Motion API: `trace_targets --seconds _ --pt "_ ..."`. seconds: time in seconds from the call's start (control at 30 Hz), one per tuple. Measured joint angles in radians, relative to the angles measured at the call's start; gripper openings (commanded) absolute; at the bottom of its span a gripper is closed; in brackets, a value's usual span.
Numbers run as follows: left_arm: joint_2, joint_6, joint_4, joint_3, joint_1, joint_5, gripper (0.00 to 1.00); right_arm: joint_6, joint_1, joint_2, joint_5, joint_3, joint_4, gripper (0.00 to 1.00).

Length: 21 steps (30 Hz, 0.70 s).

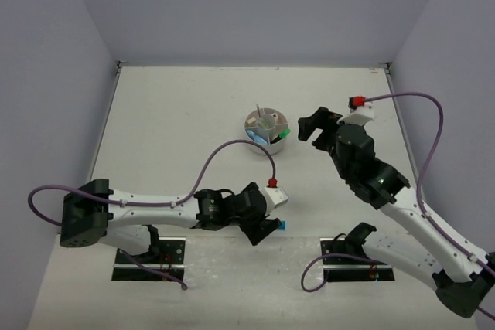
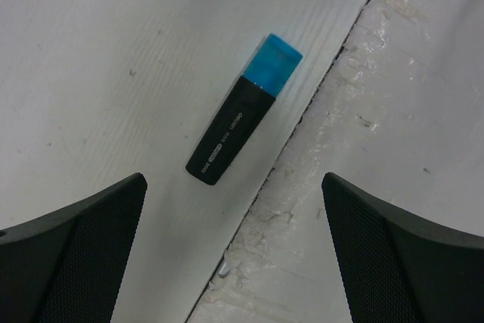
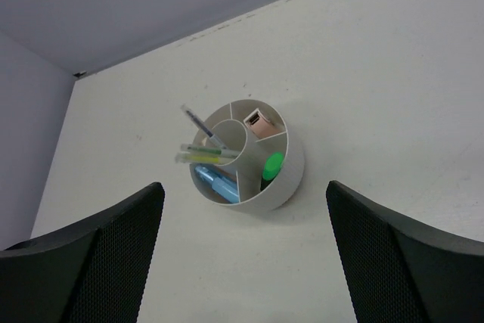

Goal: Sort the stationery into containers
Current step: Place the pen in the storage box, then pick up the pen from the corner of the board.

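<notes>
The round white organiser point(image 1: 267, 130) stands mid-table. In the right wrist view the organiser point(image 3: 291, 179) holds a green-capped highlighter point(image 3: 272, 166), a pale blue marker point(image 3: 219, 183), thin pens point(image 3: 208, 153) leaning out of the central cup and a pink eraser point(image 3: 259, 122). My right gripper point(image 3: 243, 251) is open and empty, just right of the organiser point(image 1: 313, 130). A black highlighter with a blue cap point(image 2: 242, 111) lies flat near the table's front edge point(image 1: 281, 226). My left gripper point(image 2: 233, 213) hovers open over it, with the fingers on either side and not touching it.
The white mat ends in a ragged seam point(image 2: 302, 134) right beside the blue highlighter, with rough scuffed board beyond it. Purple cables point(image 1: 240, 144) loop over the table. Grey walls close in the left, back and right sides.
</notes>
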Motion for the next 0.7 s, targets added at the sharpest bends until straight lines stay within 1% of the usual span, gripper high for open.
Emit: trace_targets --seconds 0.13,0.23,0.37,0.57,0.63,0.7 --pt "0.100 0.078 -0.030 0.061 -0.009 -0.022 1.00 -0.035 0.000 -0.082 -0.052 -0.015 -0.042 0.89" --pt "0.162 0.123 -0.042 0.080 -0.008 -0.031 1.00 -0.052 0.000 -0.102 -0.087 -0.048 -0.072 0.89" --pt "0.206 0.170 -0.045 0.081 -0.008 -0.044 0.99 -0.065 0.000 -0.102 -0.125 -0.071 -0.102 0.89" --pt "0.220 0.218 -0.008 0.081 -0.003 -0.035 0.86 -0.074 0.000 -0.129 -0.158 -0.077 -0.108 0.88" --pt "0.223 0.225 0.012 0.080 0.003 -0.019 0.78 -0.077 0.000 -0.145 -0.163 -0.081 -0.109 0.88" --pt "0.226 0.228 0.034 0.076 0.012 0.005 0.76 -0.079 0.000 -0.162 -0.168 -0.083 -0.108 0.87"
